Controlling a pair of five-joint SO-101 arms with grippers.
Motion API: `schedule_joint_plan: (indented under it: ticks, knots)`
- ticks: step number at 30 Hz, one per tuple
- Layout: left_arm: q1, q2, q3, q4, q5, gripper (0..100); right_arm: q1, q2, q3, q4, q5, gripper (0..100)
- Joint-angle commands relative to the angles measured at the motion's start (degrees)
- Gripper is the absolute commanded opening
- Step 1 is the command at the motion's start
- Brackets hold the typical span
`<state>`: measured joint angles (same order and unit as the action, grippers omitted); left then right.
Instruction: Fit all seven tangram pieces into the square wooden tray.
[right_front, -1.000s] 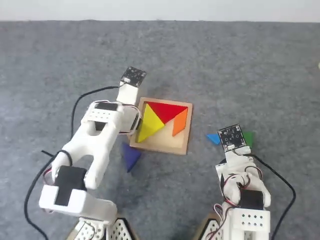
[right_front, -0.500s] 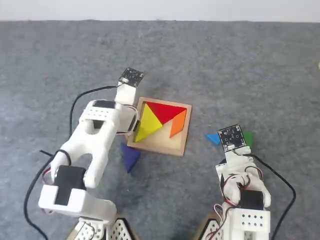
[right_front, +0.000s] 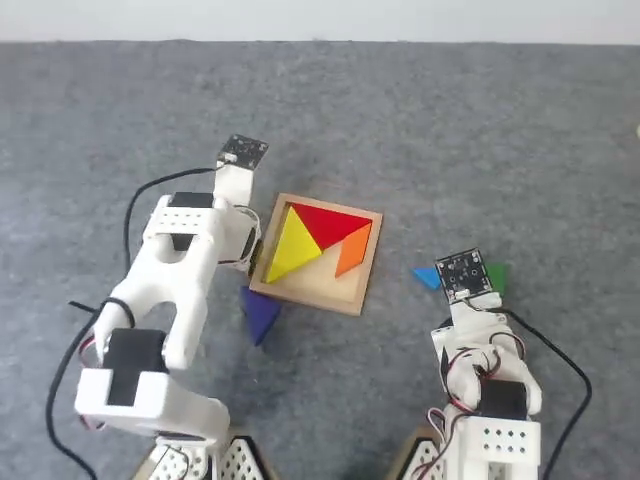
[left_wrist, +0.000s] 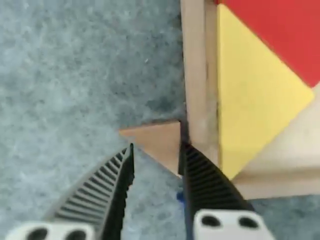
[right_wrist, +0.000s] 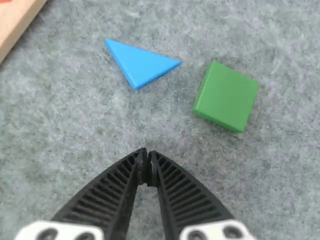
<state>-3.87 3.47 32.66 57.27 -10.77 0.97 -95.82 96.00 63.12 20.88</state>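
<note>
Tray (right_front: 305, 297) farther left; beside left jaws

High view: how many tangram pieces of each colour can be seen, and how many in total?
red piece: 1
yellow piece: 1
orange piece: 1
dark blue piece: 1
light blue piece: 1
green piece: 1
Total: 6

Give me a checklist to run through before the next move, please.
1. Left gripper open: ok.
2. Tan triangle between its jaws: ok.
3. Triangle free of the tray: cannot tell; they meet at its rim.
4. Room left in the tray beside the yellow piece, red piece and orange piece: ok.
5. Right gripper open for the blue triangle or green square: not ok, shut.
6. All seven pieces in: not ok; the dark blue piece also lies outside.
</note>
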Motion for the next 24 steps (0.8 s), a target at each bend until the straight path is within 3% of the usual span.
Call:
schedule_joint_plan:
  ticks: [1, 7, 18, 24]
  knots:
    - [0.26, -0.26, -2.33, -0.79, -0.62, 14, 0.22, -0.66, 0.79, 0.13, 0.62, 0.8]
    - [-0.18, 4.04, -3.82, -0.44, 1.58, 20, 0.22, -0.66, 0.79, 0.13, 0.62, 0.8]
    - [-0.44, 14.24, -15.78, 3.43, 1.14, 20, 0.22, -0.57, 0.79, 0.22, 0.62, 0.8]
    - [0.09, 14.42, -15.69, 3.60, -2.64, 10, 0.22, -0.57, 0.79, 0.22, 0.62, 0.8]
